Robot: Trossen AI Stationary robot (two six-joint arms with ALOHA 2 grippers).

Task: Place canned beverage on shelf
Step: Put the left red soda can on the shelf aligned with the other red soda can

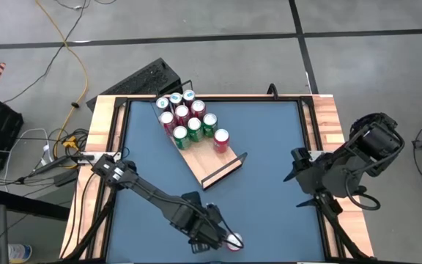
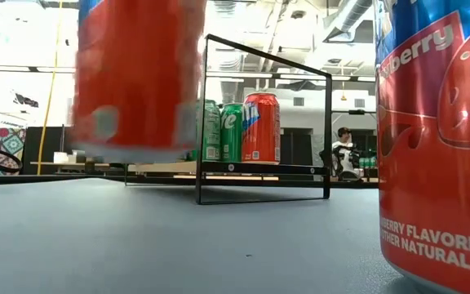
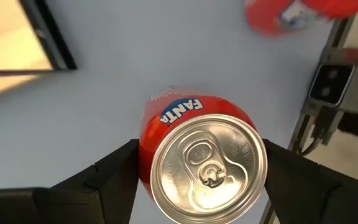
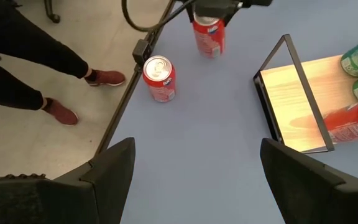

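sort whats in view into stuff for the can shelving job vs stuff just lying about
For the job:
- red Fanta can between the left hand's fingers
- second red can near the table edge
- shelf, cans already on it

Lying about:
- black box
- yellow cable
- right hand, waiting open

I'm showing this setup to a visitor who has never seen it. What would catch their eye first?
The cluster of red and green cans packed at the far end of the wooden shelf, which lies slanted across the blue table. Next, the left gripper at the near edge, its fingers either side of a red Fanta can raised off the table. A second red can stands nearby.
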